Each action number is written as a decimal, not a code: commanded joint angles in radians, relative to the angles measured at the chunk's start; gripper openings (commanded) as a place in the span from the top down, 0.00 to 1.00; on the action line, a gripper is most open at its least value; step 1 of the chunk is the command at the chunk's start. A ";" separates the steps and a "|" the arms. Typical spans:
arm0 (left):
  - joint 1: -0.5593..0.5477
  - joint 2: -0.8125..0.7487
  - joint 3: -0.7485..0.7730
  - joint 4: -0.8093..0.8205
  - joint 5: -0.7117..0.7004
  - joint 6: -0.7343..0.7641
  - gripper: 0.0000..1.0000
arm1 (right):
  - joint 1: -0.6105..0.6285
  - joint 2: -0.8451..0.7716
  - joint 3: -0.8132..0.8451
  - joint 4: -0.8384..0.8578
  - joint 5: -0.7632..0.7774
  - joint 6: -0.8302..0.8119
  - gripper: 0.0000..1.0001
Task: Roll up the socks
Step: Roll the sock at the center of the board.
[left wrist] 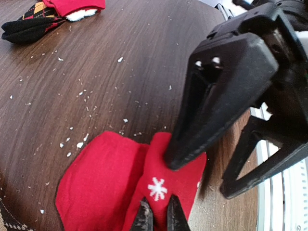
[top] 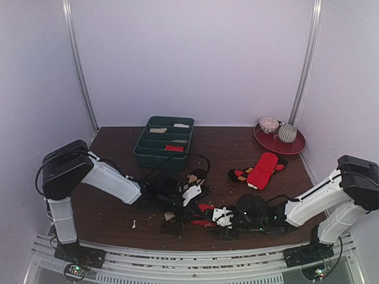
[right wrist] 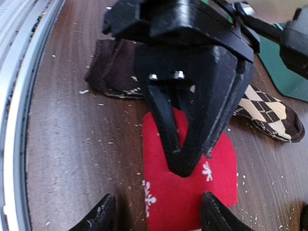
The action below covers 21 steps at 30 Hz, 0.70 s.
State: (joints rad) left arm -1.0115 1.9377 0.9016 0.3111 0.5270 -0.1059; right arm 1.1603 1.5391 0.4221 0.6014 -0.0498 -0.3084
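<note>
Down on the tabletop (left wrist: 96, 96), the left hand (left wrist: 159, 214) pinches the red sock (left wrist: 101, 187); the right hand (right wrist: 158, 214) stands open astride it

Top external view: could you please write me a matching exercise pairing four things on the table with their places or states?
Things:
1. green tray
2. red plate
3. red snowflake sock
4. left gripper

Places or states:
a. shut, pinching the sock
b. back centre of the table
c. back right corner
d. between the open fingers of the right gripper

Pairs: 1-b, 2-c, 3-d, 4-a.
</note>
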 commanded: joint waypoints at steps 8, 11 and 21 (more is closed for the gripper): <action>-0.009 0.064 -0.060 -0.255 0.009 0.019 1.00 | -0.013 0.151 0.031 0.041 0.092 0.061 0.51; -0.009 0.052 -0.071 -0.246 0.020 0.028 1.00 | -0.012 0.185 0.020 0.038 0.095 0.098 0.58; -0.009 -0.078 -0.070 -0.219 -0.076 0.103 0.55 | -0.053 0.206 0.063 -0.124 -0.071 0.359 0.87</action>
State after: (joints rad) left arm -0.9966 1.8858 0.8730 0.2653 0.5125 -0.0551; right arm 1.1366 1.7039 0.4973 0.6849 -0.0170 -0.1051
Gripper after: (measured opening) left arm 0.352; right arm 0.203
